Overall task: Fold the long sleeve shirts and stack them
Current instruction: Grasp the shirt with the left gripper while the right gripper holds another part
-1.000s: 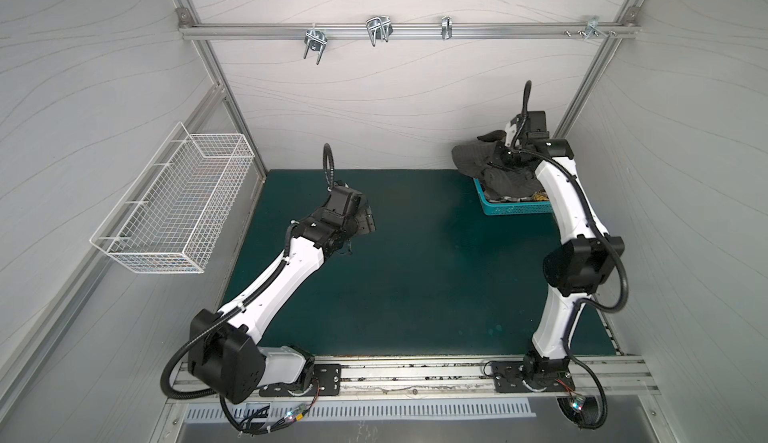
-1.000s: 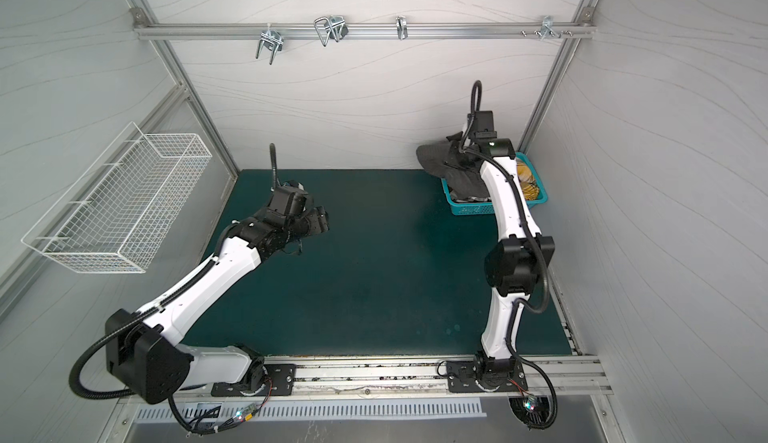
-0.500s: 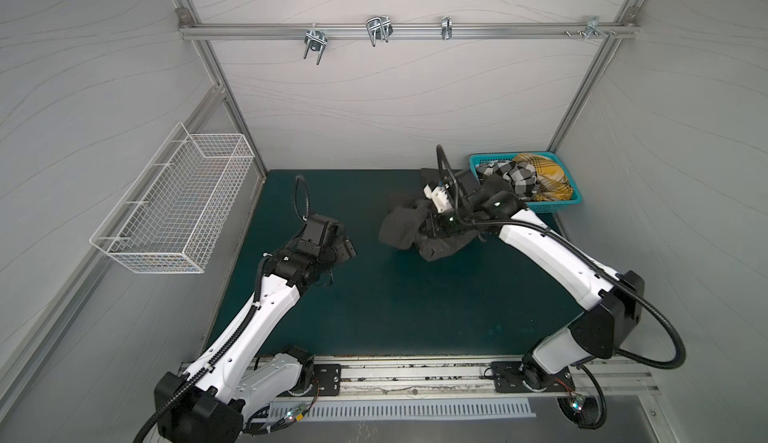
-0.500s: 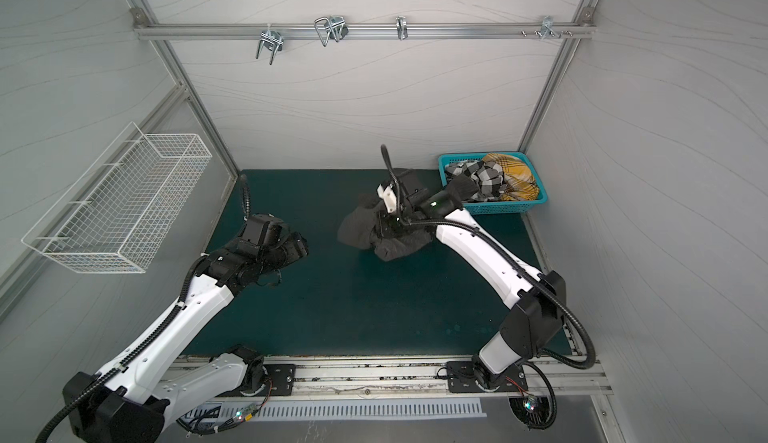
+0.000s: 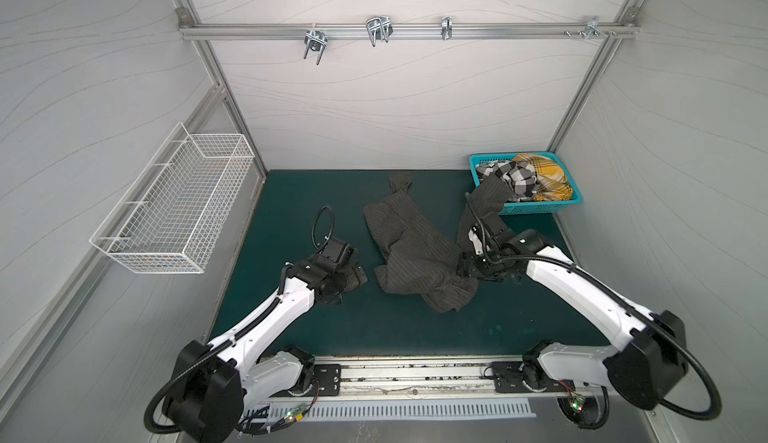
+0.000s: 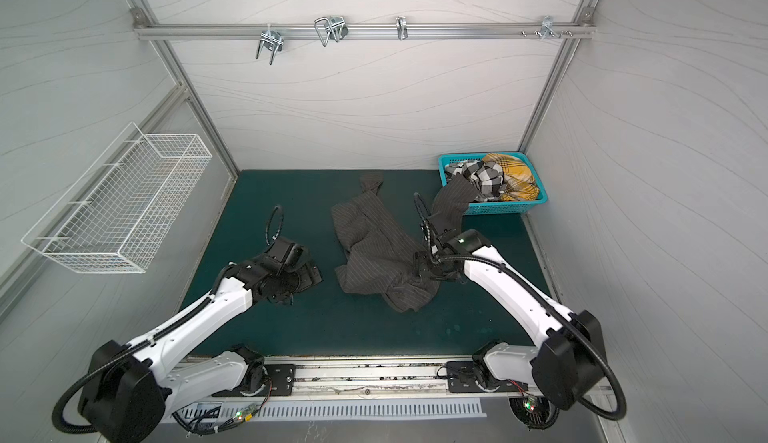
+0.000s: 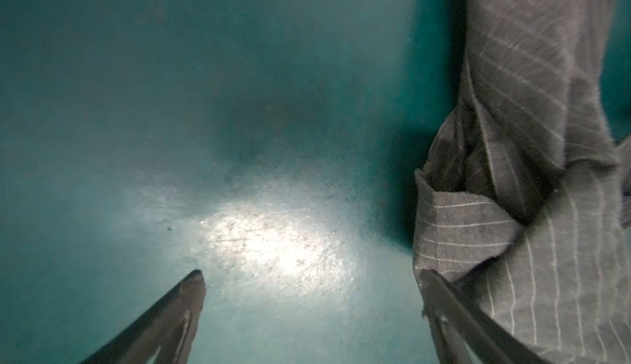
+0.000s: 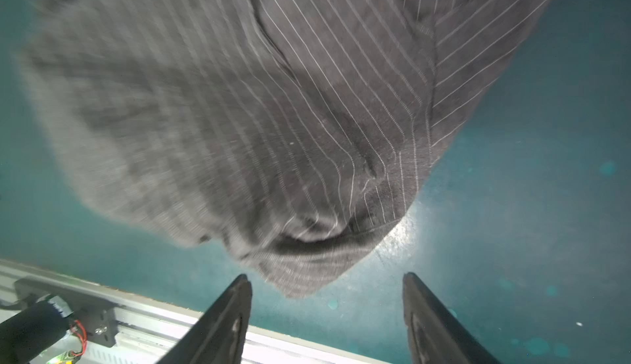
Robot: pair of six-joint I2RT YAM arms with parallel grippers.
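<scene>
The dark charcoal pinstriped shirt [image 5: 411, 254] [image 6: 374, 250] lies crumpled mid-mat, one sleeve trailing up over the rim of the teal basket [image 5: 536, 209] [image 6: 498, 208]. Inside the basket lie the black-and-white check shirt [image 5: 517, 177] [image 6: 484, 179] and the mustard plaid shirt [image 5: 548, 175] [image 6: 515, 175]. My right gripper [image 5: 465, 268] [image 6: 419, 268] [image 8: 327, 280] hangs open at the charcoal shirt's [image 8: 273, 106] right side, with the cloth just past its fingertips and nothing between them. My left gripper [image 5: 353, 272] [image 6: 309, 274] [image 7: 312, 277] is open over bare mat, one finger at the shirt's [image 7: 532, 106] left edge.
A white wire basket [image 5: 174, 208] hangs on the left wall. A metal rail with hooks [image 5: 374, 34] runs across the back wall. The arms' aluminium base rail [image 5: 415, 374] borders the front edge of the green mat [image 5: 291, 196].
My right gripper carried the charcoal shirt from the basket to mid-mat, then opened, and the cloth dropped. My left arm drew back toward the front and its jaws widened.
</scene>
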